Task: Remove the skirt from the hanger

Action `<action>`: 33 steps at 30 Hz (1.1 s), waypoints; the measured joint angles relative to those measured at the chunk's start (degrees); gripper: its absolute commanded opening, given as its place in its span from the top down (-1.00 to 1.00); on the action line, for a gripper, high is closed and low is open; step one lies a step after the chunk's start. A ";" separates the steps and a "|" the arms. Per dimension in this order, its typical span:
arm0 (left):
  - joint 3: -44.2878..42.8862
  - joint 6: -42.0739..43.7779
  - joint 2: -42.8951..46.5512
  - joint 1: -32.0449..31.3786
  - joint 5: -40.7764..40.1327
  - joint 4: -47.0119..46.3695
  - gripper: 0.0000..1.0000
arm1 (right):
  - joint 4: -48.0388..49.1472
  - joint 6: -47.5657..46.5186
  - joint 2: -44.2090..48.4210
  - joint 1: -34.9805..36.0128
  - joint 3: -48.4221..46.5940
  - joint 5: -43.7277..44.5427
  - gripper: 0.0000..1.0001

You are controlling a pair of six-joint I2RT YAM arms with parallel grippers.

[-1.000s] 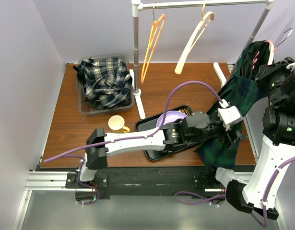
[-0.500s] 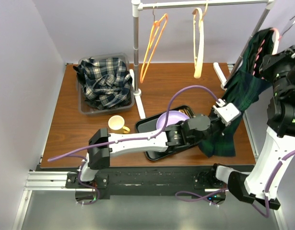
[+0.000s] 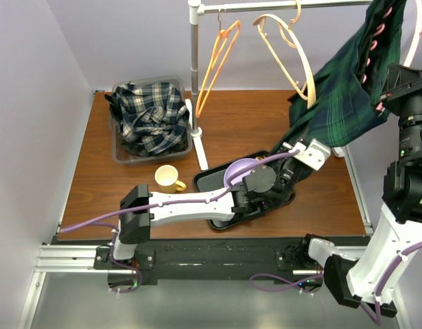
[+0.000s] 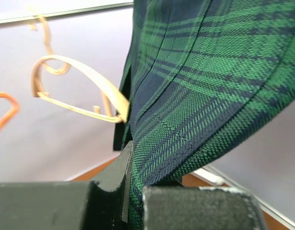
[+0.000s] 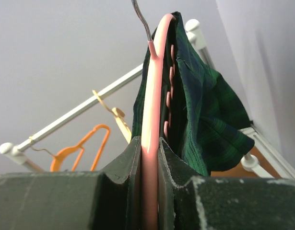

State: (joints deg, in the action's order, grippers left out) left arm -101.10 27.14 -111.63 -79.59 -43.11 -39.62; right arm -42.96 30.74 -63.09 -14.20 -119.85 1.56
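Wide brown table [image 3: 265,116] below, and over its far right corner the green tartan skirt [image 3: 341,103] is up in the air, draped over a pink hanger [image 5: 152,96] and pulled taut on a slant down toward the middle of the right half. The right gripper [image 5: 149,158] is clamped tight on the hanger's arm, up high. The left gripper [image 4: 133,191] has its fingers pinched on the skirt's lower edge, high above the table.

The cloth looks soft, light and floppy: it should slide off, though the notches along the hanger might catch it. The thick hem where the left fingers bite seems the sound place to hold. A bin [image 3: 118,154] sits at the far left corner, with a yellow cup [image 3: 168,177] nearer.
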 measured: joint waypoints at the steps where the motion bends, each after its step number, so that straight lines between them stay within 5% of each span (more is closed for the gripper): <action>1: 0.00 1.22 0.11 0.04 -1.05 -0.81 1.00 | 0.85 0.76 0.15 0.00 -0.04 -0.66 1.00; 20: 14.99 -2.08 12.87 4.70 -1.53 -2.60 1.00 | -0.04 6.75 -0.72 1.01 1.70 -6.67 1.00; 28: 21.94 -5.16 17.46 5.07 2.93 -5.42 1.00 | -6.80 6.82 -7.23 1.84 -12.04 -7.37 1.00; 33: 27.52 -7.74 21.38 5.20 5.62 -7.39 1.00 | -7.80 7.85 -7.21 2.16 -11.82 -9.64 1.00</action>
State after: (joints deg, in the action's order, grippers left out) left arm -73.58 19.40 -90.26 -74.39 -37.50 -47.00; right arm -50.76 38.59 -70.30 -12.03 -131.68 -8.08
